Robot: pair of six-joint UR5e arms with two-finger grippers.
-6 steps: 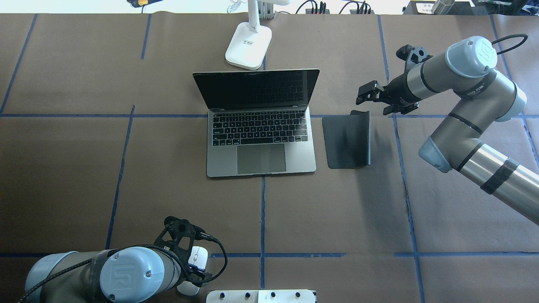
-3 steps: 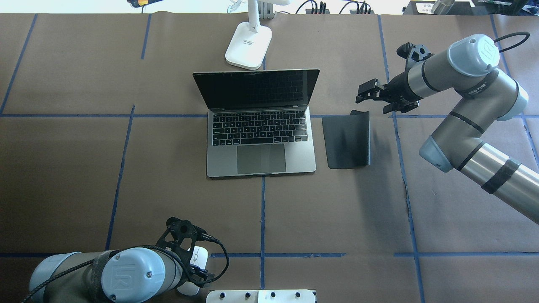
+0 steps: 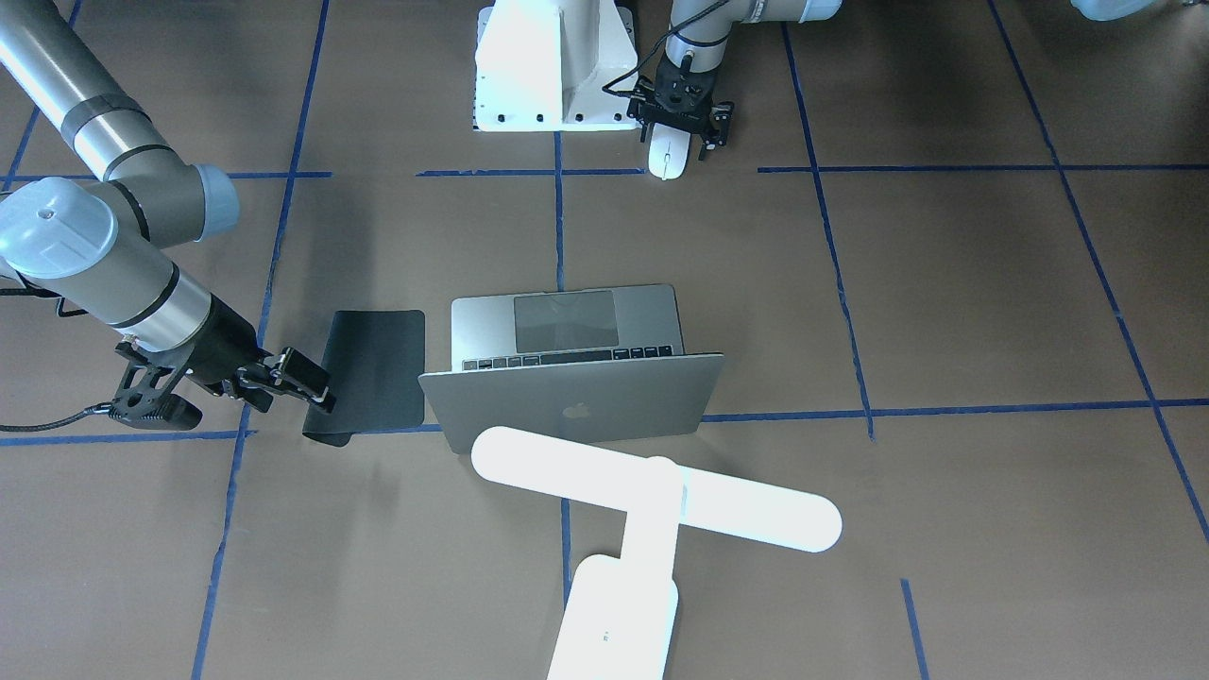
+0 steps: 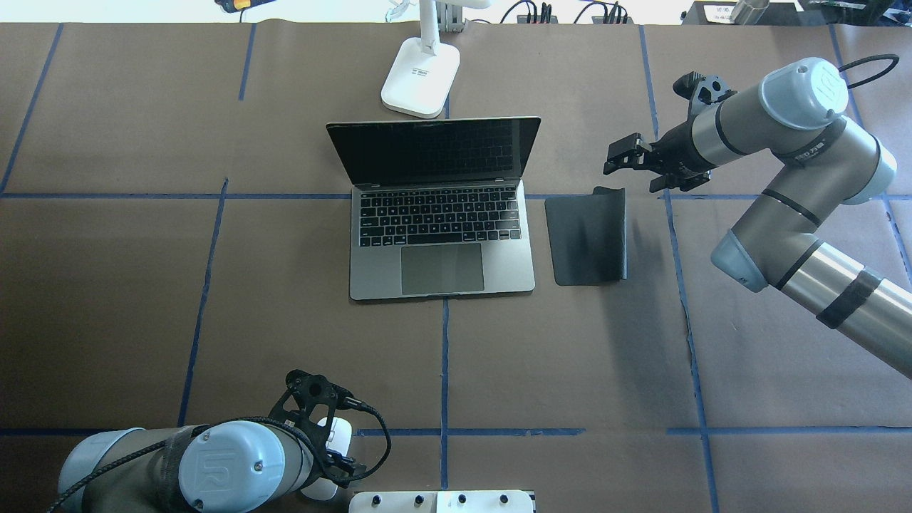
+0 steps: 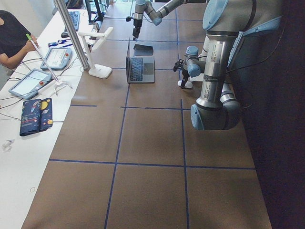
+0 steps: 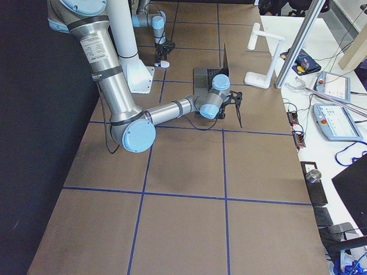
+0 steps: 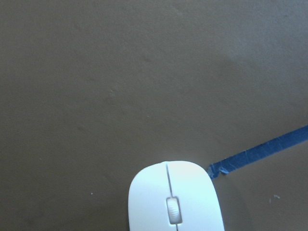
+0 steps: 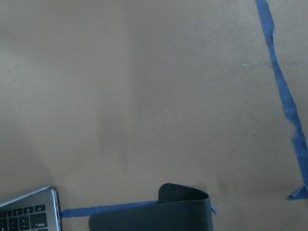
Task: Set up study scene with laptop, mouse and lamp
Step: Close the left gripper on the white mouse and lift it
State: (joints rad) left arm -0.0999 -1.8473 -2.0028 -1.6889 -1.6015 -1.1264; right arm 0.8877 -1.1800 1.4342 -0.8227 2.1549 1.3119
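The laptop (image 4: 442, 214) stands open at the table's middle, its lid (image 3: 567, 406) facing the far side. Behind it stands the white lamp (image 3: 652, 491), with its base (image 4: 420, 85) at the far edge. The white mouse (image 4: 336, 436) lies at the near edge beside the pedestal and fills the bottom of the left wrist view (image 7: 175, 202). My left gripper (image 3: 682, 130) hangs over the mouse's rear, fingers apart on either side of it, open. My right gripper (image 4: 620, 157) hovers open and empty just beyond the far right corner of the black mat (image 4: 588, 239).
The mat's far right corner curls upward (image 8: 185, 192). The white pedestal (image 3: 553, 66) sits right beside the mouse. Blue tape lines (image 4: 445, 370) cross the brown table cover. A side bench holds tablets (image 5: 33, 81), and a person (image 5: 12, 38) sits there.
My left wrist has crept a little to the right over the mouse, which has stayed put. The right gripper has hardly moved, still beside the mat.
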